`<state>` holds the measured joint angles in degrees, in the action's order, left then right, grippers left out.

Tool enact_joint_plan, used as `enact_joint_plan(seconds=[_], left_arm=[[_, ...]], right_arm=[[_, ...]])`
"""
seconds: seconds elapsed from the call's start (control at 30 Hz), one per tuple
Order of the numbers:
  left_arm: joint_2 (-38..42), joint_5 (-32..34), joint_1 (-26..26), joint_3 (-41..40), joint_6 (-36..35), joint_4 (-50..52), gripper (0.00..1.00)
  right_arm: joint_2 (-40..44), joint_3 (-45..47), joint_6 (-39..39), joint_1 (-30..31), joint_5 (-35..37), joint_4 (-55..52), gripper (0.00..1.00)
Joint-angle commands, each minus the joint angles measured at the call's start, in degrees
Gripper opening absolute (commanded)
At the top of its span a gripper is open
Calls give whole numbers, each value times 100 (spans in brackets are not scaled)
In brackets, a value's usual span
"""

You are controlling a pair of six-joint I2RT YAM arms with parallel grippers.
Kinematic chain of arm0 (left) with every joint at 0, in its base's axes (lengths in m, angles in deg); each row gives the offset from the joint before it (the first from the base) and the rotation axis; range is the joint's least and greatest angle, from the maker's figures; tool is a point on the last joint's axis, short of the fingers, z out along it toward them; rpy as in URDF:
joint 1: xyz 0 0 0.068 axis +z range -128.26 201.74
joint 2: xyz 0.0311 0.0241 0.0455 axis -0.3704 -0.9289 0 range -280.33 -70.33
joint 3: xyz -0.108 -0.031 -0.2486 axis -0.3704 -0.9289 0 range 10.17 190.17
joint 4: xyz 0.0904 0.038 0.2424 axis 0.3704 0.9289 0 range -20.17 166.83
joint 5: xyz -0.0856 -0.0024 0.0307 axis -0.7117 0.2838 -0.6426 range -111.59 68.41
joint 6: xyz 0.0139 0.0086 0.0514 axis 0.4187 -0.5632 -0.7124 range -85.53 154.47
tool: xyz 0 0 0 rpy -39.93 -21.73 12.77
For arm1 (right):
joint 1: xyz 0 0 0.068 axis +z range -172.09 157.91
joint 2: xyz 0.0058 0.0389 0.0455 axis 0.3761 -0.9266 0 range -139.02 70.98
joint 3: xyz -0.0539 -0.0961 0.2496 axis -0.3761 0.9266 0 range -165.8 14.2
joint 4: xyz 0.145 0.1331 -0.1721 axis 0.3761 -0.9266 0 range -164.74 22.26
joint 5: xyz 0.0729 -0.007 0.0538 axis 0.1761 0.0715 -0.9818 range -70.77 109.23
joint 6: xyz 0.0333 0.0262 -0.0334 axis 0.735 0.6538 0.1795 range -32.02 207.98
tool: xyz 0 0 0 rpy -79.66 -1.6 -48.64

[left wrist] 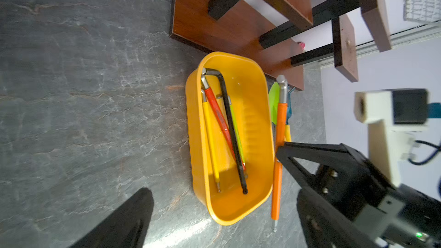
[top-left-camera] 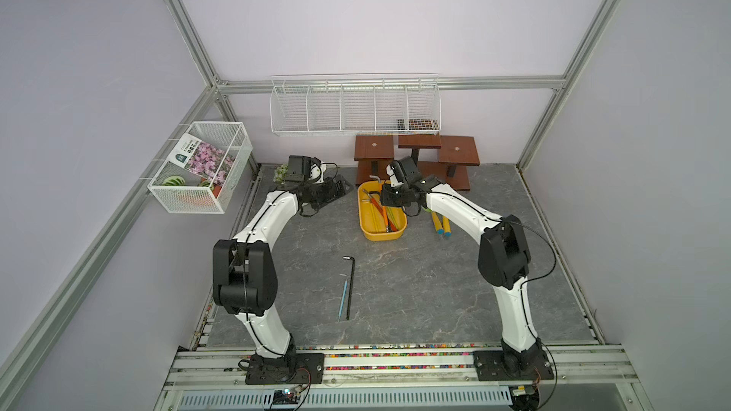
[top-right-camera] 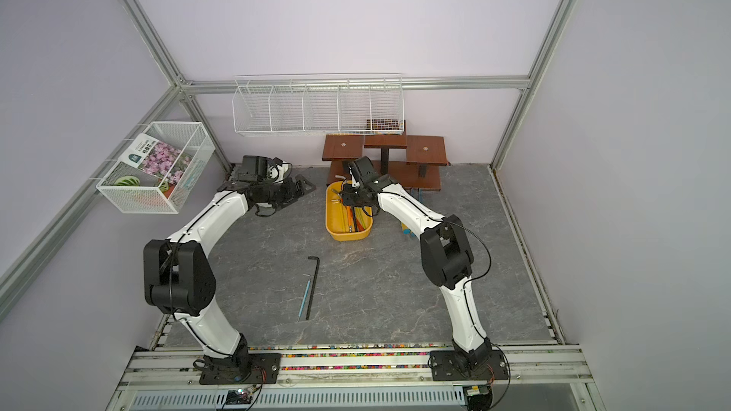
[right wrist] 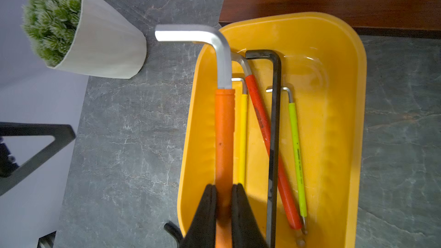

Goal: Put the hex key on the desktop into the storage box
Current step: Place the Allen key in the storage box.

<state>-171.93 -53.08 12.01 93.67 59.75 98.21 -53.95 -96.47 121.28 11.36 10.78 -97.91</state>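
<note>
Orange-sleeved hex key (right wrist: 224, 139) is clamped in the right end effector (right wrist: 224, 192), its tail out of frame.

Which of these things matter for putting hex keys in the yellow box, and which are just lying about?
Needed: right pincer, orange hex key it grips, storage box, black hex key and thin blue key on the desktop.
Just lying about: potted plant, wooden stands, wire baskets.

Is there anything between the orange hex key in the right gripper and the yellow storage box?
Nothing visible blocks it. The right gripper is shut on the orange hex key, and the storage box is open on top. Four other hex keys lie inside.
</note>
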Motion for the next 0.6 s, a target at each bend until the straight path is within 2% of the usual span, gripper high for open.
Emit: enact_joint_plan(seconds=[0.0,0.1,0.37,0.47,0.57], left_arm=[[-110,-235,16,16,149,-16,99],[-116,-222,16,-289,203,-155,99],[-35,-291,12,-159,100,-6,98],[-25,-330,11,-144,116,1,98],[-13,-367,14,-133,136,6,98]], right_arm=[[-224,-238,112,-15,-197,116,0],[-433,-354,149,-49,-162,205,0],[-1005,-879,214,-111,-16,-1,1],[-1058,-894,212,-112,51,-31,10],[-1065,-895,219,-118,67,-46,25]])
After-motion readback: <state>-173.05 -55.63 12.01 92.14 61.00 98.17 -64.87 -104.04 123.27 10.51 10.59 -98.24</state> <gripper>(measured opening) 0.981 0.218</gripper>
